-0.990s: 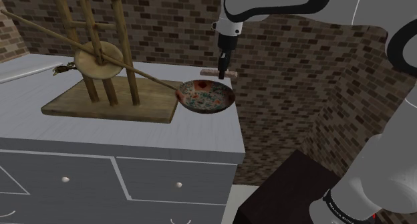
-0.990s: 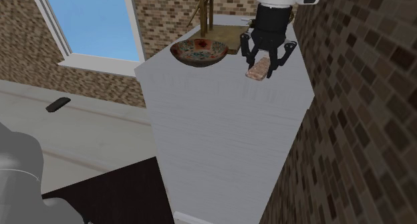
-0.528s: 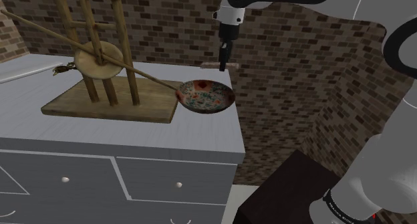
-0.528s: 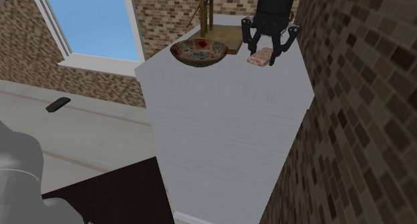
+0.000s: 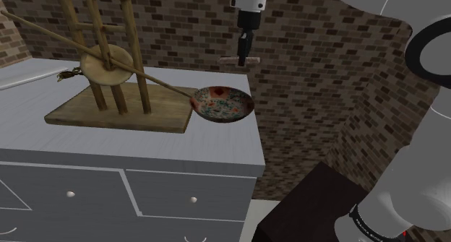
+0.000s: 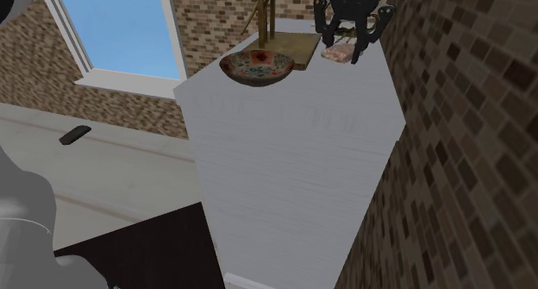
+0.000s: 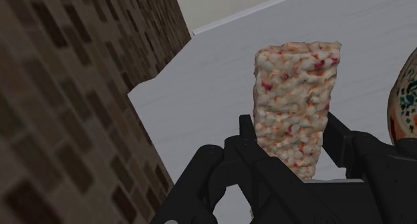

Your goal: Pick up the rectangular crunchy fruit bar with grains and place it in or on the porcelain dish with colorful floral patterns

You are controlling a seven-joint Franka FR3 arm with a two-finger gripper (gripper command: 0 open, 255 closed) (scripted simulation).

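Wrist view has my black two-finger gripper point(image 7: 291, 132) clamped on the pale, rectangular grain bar flecked with red and orange point(image 7: 294, 102). One finger presses each long side, and most of the bar juts out past the fingertips. Beyond the bar lies the light grey countertop point(image 7: 200, 89), with a brown brick wall point(image 7: 80, 89) running along one edge of it. A slice of the patterned dish point(image 7: 404, 89) peeks in beside one finger.

From the shoulder view, my gripper point(image 5: 244, 51) hangs straight down with the bar point(image 5: 240, 61) lying level across its tips. The bar is up in the air, clear of the countertop point(image 5: 144, 143) and beyond the far rim of the round dish painted with red, blue and green flowers point(image 5: 222, 103). The dish sits at the counter's corner, its rim touching the flat wooden board point(image 5: 116, 116) that carries an upright wooden frame with a disc point(image 5: 107, 60). Dark grey drawer fronts point(image 5: 191, 197) sit under the counter.

In the second exterior view, the bar point(image 6: 340, 52) in my gripper point(image 6: 347, 39) is off to the right of the dish point(image 6: 257, 67), close to the brick wall. A window with blue sky point(image 6: 121, 28) lies at that view's left.
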